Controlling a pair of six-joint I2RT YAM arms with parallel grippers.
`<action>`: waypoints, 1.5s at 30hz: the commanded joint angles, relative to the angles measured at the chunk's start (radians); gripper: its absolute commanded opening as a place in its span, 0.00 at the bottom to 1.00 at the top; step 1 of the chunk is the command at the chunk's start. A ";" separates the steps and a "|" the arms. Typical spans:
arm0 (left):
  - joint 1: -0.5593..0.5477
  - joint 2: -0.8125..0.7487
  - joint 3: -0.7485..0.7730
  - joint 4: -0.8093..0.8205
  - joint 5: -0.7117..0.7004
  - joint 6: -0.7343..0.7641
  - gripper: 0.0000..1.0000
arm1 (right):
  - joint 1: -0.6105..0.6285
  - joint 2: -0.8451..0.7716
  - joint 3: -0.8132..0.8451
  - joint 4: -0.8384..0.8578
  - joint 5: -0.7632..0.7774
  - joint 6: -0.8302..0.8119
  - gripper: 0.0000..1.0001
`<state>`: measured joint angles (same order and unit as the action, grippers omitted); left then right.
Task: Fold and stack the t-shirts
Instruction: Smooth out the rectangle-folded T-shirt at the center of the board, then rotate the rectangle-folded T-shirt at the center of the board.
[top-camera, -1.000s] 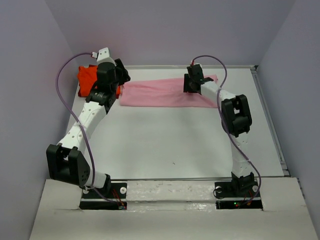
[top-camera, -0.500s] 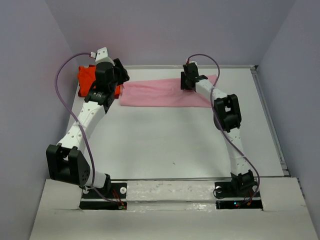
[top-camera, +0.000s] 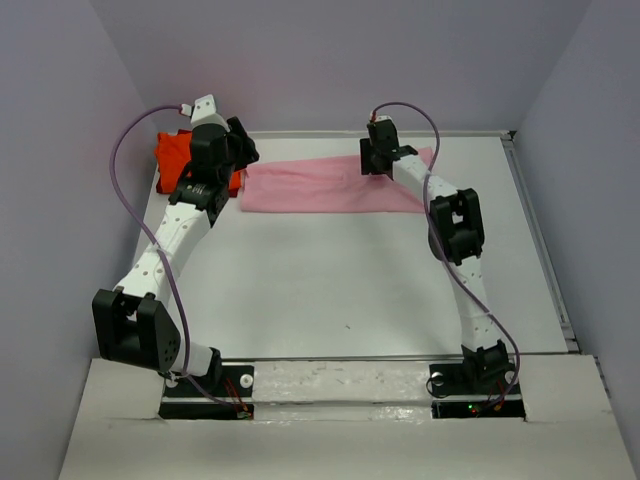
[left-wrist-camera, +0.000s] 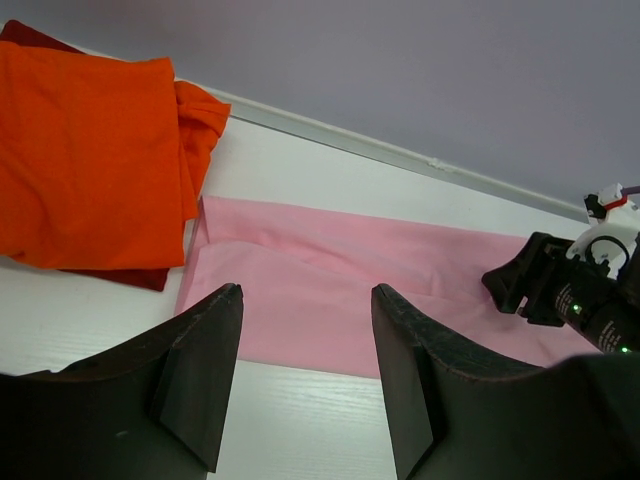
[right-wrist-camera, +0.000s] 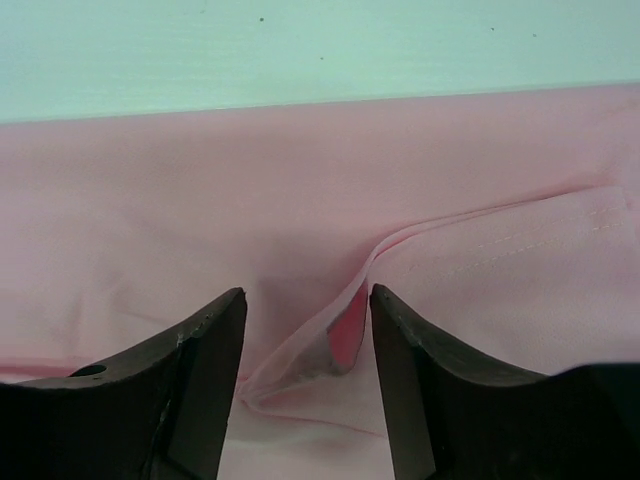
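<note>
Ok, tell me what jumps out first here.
The bright orange-red t-shirt sits in the far left corner, beside the pink t-shirt stretched along the far edge. The right gripper hangs open over a raised crease in the pink cloth; the left gripper hovers open at its left end.

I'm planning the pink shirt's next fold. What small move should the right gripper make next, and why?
Probably lower the right gripper and close on the raised crease of the pink t-shirt: its open jaws straddle that crease and hold nothing.
</note>
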<state>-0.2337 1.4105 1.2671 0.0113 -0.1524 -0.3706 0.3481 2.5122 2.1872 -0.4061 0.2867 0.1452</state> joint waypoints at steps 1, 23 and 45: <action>0.005 -0.024 -0.014 0.047 0.016 0.012 0.64 | -0.003 -0.174 0.000 0.026 -0.113 -0.048 0.60; 0.008 0.019 -0.028 0.065 -0.012 0.038 0.64 | -0.029 -0.205 -0.213 0.030 0.040 0.093 0.68; 0.007 0.016 -0.026 0.064 -0.012 0.044 0.64 | -0.232 -0.148 -0.199 -0.092 -0.081 0.185 0.68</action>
<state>-0.2333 1.4704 1.2388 0.0353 -0.1581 -0.3454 0.1307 2.3634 1.9438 -0.4568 0.2504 0.3183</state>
